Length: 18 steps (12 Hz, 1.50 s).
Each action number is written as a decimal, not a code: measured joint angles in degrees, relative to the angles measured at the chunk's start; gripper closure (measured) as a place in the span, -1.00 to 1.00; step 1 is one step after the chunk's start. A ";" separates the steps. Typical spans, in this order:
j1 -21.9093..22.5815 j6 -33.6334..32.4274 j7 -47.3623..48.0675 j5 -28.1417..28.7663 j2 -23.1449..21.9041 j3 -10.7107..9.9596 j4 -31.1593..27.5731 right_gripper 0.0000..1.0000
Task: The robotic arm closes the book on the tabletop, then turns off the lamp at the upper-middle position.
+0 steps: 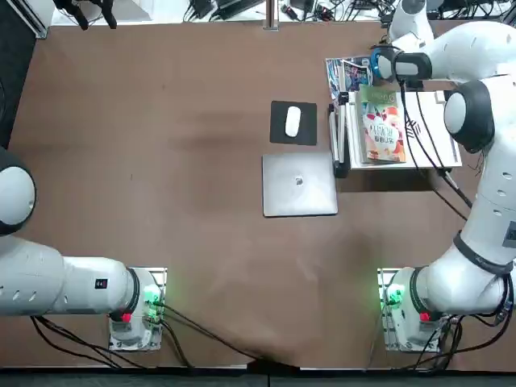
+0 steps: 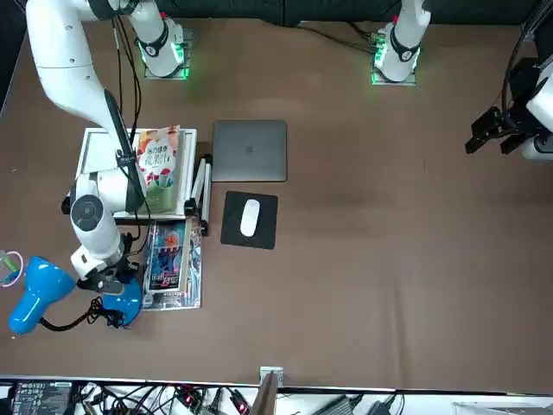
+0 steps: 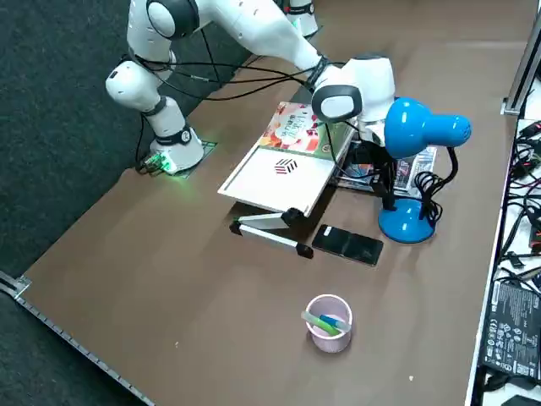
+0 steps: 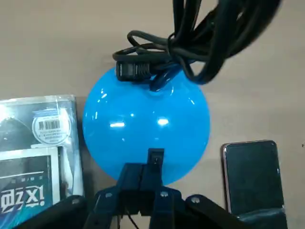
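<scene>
**Book's shut, now it's poking at the lamp switch**

The green book [image 1: 382, 125] is lying closed on the white raised stand [image 3: 275, 179], cover up, so that half looks done to me. The right arm [image 2: 65, 60] is reaching across to the far edge of the tabletop [image 1: 177, 161], where the lamp [image 3: 412, 182] sits just beside a blue glossy booklet [image 2: 171, 264] and a dark phone [image 3: 347, 245].

The end effector [image 4: 150, 177] hangs right over the lamp's blue disc base [image 4: 147, 129], fingers pinched together into one narrow tip, holding nothing. My guess is that's deliberate: a closed tip works like a fingertip for pressing a button. The tip is right at a small dark square on the base [image 4: 155, 156], probably the switch.

The lamp's black cord [image 4: 190, 52] is bunched at the other side of the base, out of the way.
</scene>
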 joint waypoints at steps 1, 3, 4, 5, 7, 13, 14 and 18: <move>0.00 0.00 0.00 0.00 0.00 0.00 -0.01 0.98; -0.01 0.00 0.00 0.00 -0.01 0.00 -0.02 0.98; -0.01 0.00 0.00 0.00 -0.01 0.00 -0.03 0.98; -0.01 0.00 0.00 0.01 -0.01 0.01 -0.03 0.98; -0.01 0.00 0.00 0.01 -0.01 0.01 -0.04 0.98; -0.02 0.00 0.00 0.04 -0.02 0.01 -0.06 0.98; -0.02 0.00 0.00 0.07 -0.02 0.01 -0.08 0.98; -0.02 -0.06 0.00 0.09 -0.07 0.06 -0.23 0.98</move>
